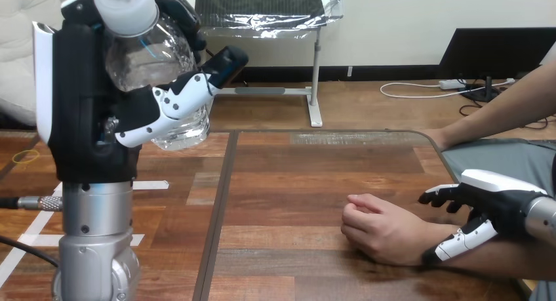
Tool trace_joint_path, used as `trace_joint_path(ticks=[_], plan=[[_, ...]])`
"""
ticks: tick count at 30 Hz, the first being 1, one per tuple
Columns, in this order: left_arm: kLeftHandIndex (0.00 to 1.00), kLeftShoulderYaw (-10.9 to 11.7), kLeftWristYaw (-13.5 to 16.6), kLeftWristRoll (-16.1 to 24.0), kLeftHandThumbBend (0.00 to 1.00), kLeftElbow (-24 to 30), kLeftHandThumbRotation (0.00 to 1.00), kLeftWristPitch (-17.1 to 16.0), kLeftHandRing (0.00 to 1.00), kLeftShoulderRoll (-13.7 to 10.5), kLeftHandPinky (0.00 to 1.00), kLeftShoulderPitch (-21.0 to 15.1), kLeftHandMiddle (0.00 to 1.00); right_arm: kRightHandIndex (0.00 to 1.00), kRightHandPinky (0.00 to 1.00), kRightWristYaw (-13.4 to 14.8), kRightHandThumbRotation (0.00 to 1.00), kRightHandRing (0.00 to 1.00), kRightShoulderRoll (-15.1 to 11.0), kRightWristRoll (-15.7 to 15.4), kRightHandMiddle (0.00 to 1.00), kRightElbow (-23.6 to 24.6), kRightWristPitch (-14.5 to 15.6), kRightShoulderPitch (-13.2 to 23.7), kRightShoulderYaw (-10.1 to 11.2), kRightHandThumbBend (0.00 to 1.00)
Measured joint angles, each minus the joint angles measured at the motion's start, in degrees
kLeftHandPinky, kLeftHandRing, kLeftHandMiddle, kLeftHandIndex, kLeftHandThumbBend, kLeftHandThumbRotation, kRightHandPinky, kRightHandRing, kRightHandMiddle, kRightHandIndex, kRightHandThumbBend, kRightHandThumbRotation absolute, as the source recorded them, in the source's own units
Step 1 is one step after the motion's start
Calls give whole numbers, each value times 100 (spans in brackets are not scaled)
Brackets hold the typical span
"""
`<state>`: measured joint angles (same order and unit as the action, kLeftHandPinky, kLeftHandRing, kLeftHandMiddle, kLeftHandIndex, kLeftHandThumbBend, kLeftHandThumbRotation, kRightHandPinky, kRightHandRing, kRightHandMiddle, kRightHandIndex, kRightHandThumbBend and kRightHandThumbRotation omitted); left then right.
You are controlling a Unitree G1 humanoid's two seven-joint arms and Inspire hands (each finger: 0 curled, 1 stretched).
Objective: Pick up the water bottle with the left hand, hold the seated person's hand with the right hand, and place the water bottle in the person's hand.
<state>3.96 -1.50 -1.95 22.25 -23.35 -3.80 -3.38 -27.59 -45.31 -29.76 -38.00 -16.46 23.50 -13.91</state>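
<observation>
My left hand [92, 117] is raised high at the view's left, its fingers and thumb curled round a clear water bottle [151, 65] with a white cap. The bottle tilts toward the camera, well above the table. The person's hand [383, 229] rests on the wooden table [288, 183] at the right, loosely curled, knuckles up. My right hand [488, 216] sits at the person's wrist, fingers and thumb open, not closed round the wrist.
The person's other arm [492, 120] stretches along the table's far right edge. A dark seam [219, 209] runs down the tabletop left of centre. Bare wood lies between the bottle and the person's hand.
</observation>
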Motion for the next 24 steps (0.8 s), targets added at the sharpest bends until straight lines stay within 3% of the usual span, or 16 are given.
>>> trace_joint_path(ticks=[24], plan=[[38,133,-16,-185,71,0,0,0,27,17,20,0,34,91,65,-43,50,87,22,62,92,139,322,-102,-85,100]])
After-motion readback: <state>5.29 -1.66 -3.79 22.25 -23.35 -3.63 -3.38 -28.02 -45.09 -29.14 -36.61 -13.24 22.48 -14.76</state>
